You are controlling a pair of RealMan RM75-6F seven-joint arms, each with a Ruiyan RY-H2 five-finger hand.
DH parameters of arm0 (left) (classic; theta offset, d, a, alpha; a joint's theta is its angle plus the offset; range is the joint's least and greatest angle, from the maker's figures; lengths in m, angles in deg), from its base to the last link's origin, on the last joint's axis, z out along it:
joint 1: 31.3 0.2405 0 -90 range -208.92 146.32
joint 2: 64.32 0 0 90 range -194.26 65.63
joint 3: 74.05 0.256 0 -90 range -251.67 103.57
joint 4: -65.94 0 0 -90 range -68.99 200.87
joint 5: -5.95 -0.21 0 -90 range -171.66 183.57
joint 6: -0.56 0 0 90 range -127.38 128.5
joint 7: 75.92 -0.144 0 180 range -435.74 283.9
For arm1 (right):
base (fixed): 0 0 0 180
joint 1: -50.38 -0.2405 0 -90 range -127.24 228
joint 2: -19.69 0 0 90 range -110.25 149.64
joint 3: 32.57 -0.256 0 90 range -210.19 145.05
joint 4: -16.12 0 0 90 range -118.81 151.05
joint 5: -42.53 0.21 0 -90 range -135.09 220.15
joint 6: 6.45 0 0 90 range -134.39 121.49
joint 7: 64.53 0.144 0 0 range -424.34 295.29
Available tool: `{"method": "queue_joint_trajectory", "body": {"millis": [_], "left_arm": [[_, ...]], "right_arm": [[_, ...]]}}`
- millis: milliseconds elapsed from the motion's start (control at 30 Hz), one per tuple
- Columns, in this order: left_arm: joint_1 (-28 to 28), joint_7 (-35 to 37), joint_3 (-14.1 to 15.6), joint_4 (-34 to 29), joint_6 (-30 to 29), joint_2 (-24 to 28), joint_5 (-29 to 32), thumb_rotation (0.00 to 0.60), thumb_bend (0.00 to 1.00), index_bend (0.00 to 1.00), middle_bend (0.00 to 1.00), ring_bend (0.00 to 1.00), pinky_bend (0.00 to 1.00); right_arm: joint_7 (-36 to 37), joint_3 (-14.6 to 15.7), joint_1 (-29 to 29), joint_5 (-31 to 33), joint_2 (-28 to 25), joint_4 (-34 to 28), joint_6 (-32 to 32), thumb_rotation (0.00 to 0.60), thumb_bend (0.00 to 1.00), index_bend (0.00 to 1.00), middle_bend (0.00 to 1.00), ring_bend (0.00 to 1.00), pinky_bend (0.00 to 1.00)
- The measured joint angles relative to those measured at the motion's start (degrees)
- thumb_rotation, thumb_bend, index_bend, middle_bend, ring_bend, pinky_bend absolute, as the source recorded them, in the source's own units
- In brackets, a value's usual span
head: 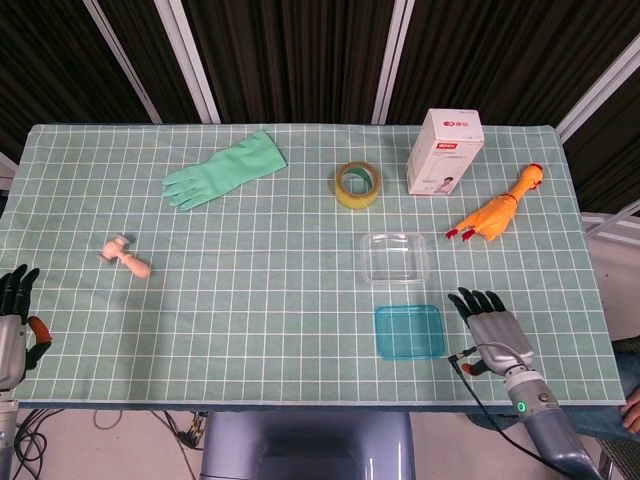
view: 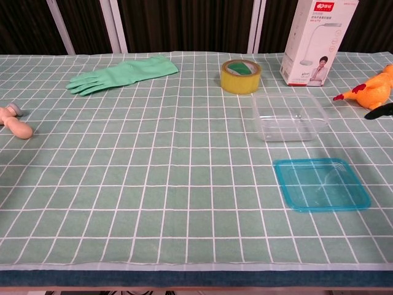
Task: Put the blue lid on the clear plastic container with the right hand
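The blue lid lies flat on the checked cloth near the front edge. Just behind it sits the clear plastic container, empty and uncovered. My right hand hovers a short way right of the lid, fingers spread and pointing away from me, holding nothing. In the chest view only a dark fingertip shows at the right edge. My left hand stays off the table's left front corner, fingers apart and empty.
A yellow tape roll, a white carton and an orange rubber chicken stand behind the container. A green glove and a small wooden toy lie on the left half.
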Motion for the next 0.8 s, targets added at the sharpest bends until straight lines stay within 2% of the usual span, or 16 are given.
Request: {"method": "queue_joint_trajectory", "body": {"millis": [200, 400, 633, 800], "left_arm": [[-0.1, -0.2, -0.1, -0.3, 0.4, 0.0, 0.7, 0.600, 0.82, 0.05, 0.00, 0.00, 0.00], [-0.2, -0.3, -0.1, -0.5, 0.8, 0.1, 1.1, 0.600, 0.82, 0.05, 0.00, 0.00, 0.00], [-0.3, -0.2, -0.1, -0.5, 0.9, 0.2, 1.4, 0.600, 0.82, 0.05, 0.00, 0.00, 0.00], [-0.3, -0.2, 0.0, -0.6, 0.9, 0.2, 1.4, 0.600, 0.82, 0.05, 0.00, 0.00, 0.00]], "right_arm": [[-4.7, -0.9, -5.0, 7.7, 6.7, 2.5, 0.2, 0.600, 0.07, 0.04, 0.00, 0.00, 0.00], [-7.5, -0.9, -8.8, 13.4, 10.3, 3.3, 1.2, 0.600, 0.07, 0.04, 0.00, 0.00, 0.00], [-8.9, 0.3, -11.3, 16.7, 12.5, 3.8, 2.8, 0.600, 0.07, 0.05, 0.00, 0.00, 0.00], [-8.4, 0.7, -12.1, 17.8, 13.4, 4.3, 3.5, 0.600, 0.07, 0.11, 0.00, 0.00, 0.00]]}}
